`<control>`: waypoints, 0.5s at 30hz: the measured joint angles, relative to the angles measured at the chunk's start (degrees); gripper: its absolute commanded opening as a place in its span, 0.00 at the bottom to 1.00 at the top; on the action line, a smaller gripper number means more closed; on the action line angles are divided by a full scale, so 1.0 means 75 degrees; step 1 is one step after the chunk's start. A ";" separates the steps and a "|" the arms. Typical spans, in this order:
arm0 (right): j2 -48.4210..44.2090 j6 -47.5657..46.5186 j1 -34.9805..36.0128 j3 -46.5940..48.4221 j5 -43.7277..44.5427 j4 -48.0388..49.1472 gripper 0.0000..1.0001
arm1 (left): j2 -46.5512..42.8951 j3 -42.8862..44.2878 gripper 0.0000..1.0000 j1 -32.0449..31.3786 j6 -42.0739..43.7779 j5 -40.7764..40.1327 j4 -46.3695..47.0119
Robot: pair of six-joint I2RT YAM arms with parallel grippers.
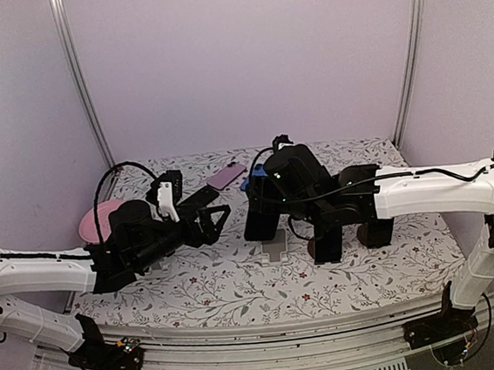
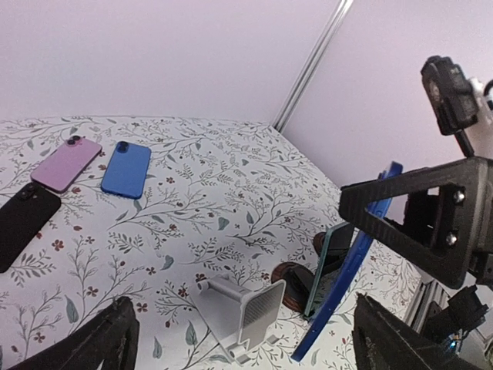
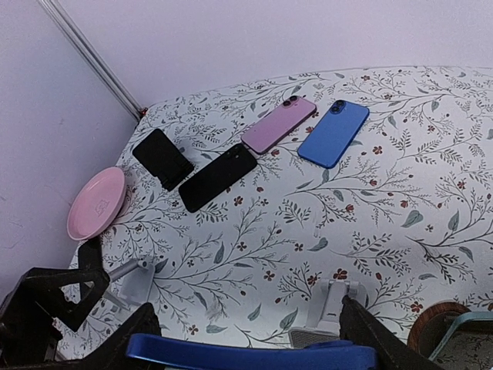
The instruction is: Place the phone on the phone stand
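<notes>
My right gripper (image 3: 246,348) is shut on a blue phone (image 3: 231,356), which spans the gap between its fingers edge-on. From the left wrist view that phone (image 2: 347,284) hangs tilted, its low end just right of the grey phone stand (image 2: 246,312), apart from it. The stand (image 1: 275,248) sits on the floral table in front of the right gripper (image 1: 259,223). My left gripper (image 2: 243,347) is open with nothing between its fingers and points at the stand from the left (image 1: 211,223).
Pink (image 3: 279,125), blue (image 3: 333,132) and black (image 3: 218,177) phones lie flat at the back. A teal phone (image 2: 331,258) leans on a brown-based stand (image 2: 293,277). A pink plate (image 3: 96,202) sits far left, with a small grey stand (image 3: 135,281) near it.
</notes>
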 measured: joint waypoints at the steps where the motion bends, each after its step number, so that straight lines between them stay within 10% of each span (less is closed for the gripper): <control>1: 0.0026 -0.0003 0.0038 -0.0015 0.0087 0.0003 0.28 | -0.0047 -0.0012 0.97 0.0052 -0.0055 -0.0047 -0.0105; 15: 0.0839 -0.0350 0.0224 -0.0245 0.0764 0.0385 0.29 | -0.0694 -0.0254 0.97 0.0580 -0.0402 -0.0082 -0.0769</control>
